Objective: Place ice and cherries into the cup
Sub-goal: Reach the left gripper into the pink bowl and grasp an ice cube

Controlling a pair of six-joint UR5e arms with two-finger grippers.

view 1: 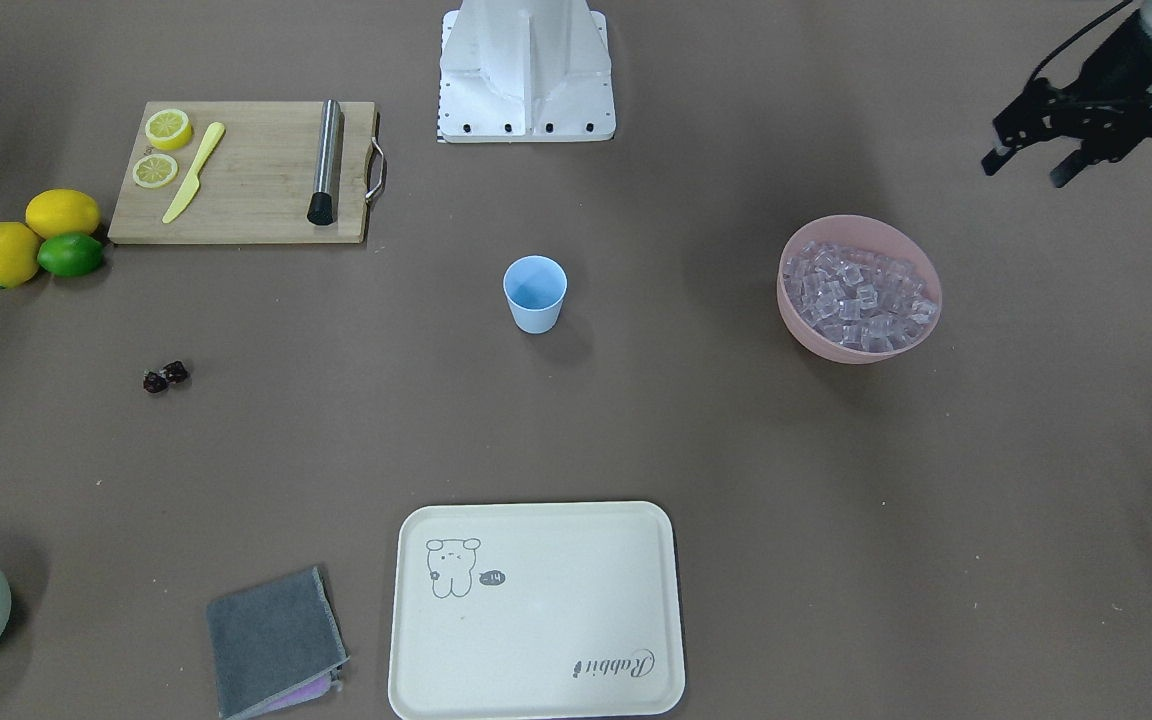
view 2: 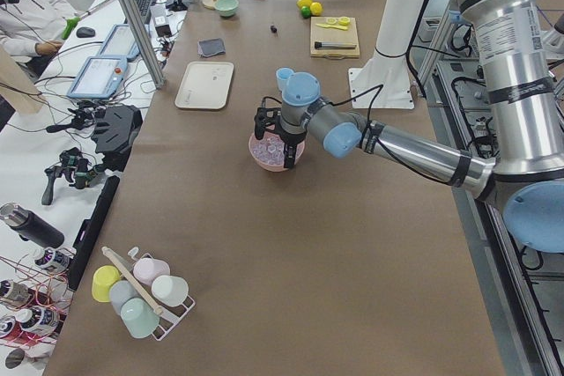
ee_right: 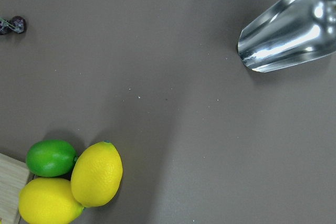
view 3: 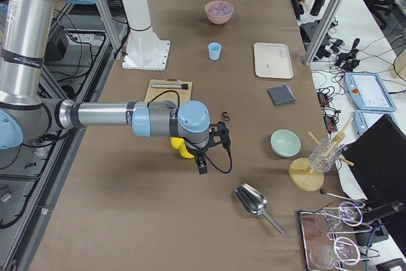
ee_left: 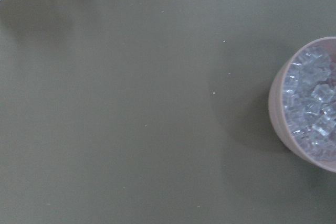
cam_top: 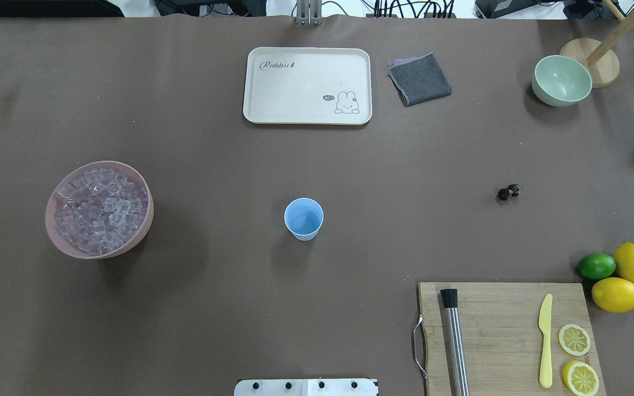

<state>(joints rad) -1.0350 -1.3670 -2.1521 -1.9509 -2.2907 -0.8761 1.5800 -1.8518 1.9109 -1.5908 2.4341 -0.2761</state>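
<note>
Light blue cup [cam_top: 303, 219] upright in the middle of the table [cam_top: 212, 319], nothing inside. From overhead, ice [cam_top: 99, 212] piled in the pink bowl [cam_top: 97, 254] at its 9 o'clock, well apart. Cherries [cam_top: 508, 192] at 3 o'clock. Left gripper [view 1: 1023, 172] farther out past the bowl, jaws apart, nothing held. Right gripper [view 3: 203, 164] near the lemons [ee_right: 97, 174]; its jaws apart.
</note>
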